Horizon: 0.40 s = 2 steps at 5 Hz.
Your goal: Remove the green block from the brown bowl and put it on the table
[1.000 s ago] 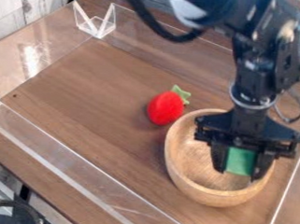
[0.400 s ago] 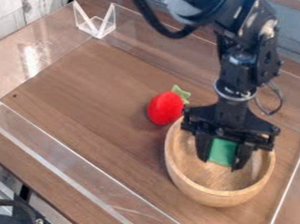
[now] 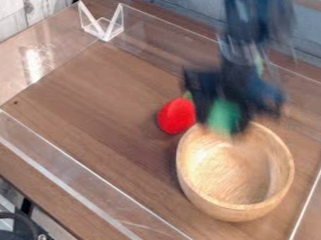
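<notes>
The green block [image 3: 227, 118] hangs in the air above the far left rim of the brown bowl [image 3: 236, 177], clear of its inside. My gripper [image 3: 228, 111] points down and is shut on the block, with dark fingers on either side of it; the whole hand is blurred by motion. The bowl stands on the table [image 3: 97, 99] at the near right and shows only bare wood grain inside.
A red strawberry-like toy [image 3: 177, 115] with a green top lies just left of the bowl, close beside the held block. Clear plastic walls [image 3: 67, 183] line the table's edges. A small clear plastic stand [image 3: 101, 22] sits at the back left.
The gripper has lifted the green block up out of the bowl and carried it left and away, toward the strawberry toy. The bowl and toy have stayed put.
</notes>
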Each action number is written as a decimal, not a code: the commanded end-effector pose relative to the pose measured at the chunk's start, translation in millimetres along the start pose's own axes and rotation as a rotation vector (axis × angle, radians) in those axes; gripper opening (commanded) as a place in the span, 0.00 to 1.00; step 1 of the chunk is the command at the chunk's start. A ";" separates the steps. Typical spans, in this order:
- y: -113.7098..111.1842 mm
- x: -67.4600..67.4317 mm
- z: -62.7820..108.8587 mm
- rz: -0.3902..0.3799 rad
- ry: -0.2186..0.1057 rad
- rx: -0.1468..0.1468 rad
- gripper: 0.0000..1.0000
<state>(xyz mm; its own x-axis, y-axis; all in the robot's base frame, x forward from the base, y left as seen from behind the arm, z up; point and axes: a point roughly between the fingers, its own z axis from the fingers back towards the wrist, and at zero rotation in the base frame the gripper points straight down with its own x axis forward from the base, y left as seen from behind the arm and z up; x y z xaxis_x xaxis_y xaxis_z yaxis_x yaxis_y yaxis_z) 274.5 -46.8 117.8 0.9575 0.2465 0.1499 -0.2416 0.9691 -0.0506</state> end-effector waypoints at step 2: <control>77.0 38.8 24.8 0.026 -0.119 0.020 0.00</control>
<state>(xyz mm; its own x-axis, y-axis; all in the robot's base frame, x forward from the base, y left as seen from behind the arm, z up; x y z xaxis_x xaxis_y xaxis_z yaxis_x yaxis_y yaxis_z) 285.9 39.2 133.5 0.9315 0.2837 0.2275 -0.2842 0.9582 -0.0311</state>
